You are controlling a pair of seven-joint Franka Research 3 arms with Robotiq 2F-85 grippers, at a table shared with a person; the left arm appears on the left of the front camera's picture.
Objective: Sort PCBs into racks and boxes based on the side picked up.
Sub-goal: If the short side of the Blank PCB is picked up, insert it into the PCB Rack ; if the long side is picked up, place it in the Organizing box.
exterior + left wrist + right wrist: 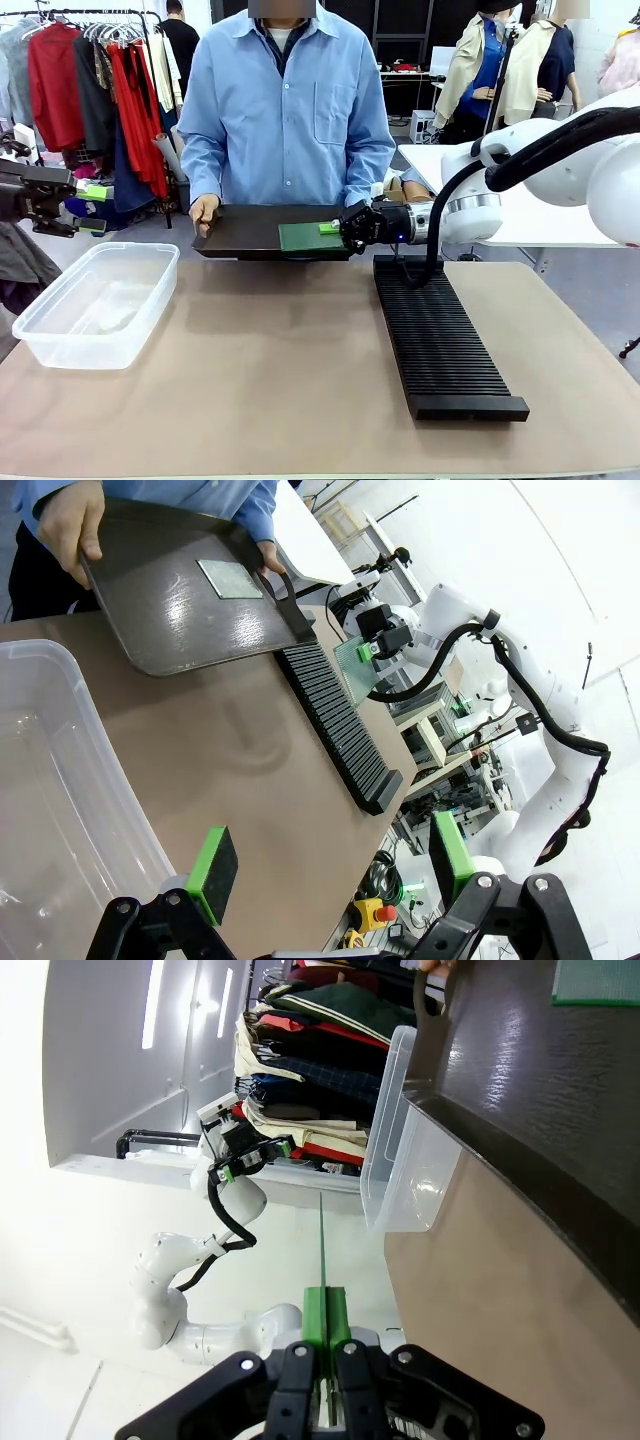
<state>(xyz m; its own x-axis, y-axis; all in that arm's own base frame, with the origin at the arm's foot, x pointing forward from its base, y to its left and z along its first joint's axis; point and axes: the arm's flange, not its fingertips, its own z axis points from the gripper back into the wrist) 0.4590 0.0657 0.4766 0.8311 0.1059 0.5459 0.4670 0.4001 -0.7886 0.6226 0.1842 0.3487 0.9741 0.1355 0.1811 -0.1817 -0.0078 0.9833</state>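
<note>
**Sorting of PCBs, pick stage.** The person stands at the far side of the table (280, 390) and holds a smooth black tray (240, 235) by both ends, one hand (204, 210) at its left end in the front view. The tray thus juts over the table edge, apparently to bring it within the arm's reach. The right gripper (336, 230) reaches sideways near the far end of the ribbed black rack (440, 340) and is clenched on one edge of a green PCB (305, 238). The board lies flat and level in the pinch, which is why the right wrist view shows it as a thin green line running out from the closed pads (312, 1315). In the left wrist view this board hangs just beside the tray's corner, near the rack's far end. A second PCB (230, 578) lies flat on the tray, presumably awaiting its turn. The left gripper (95, 207) hovers empty with jaws spread wide near the clear plastic box (95, 352) at the table's left, seemingly kept out of the way. Which face of the held board is uppermost cannot be read with confidence. Judged from the task, that face decides between a rack slot and the box.
</note>
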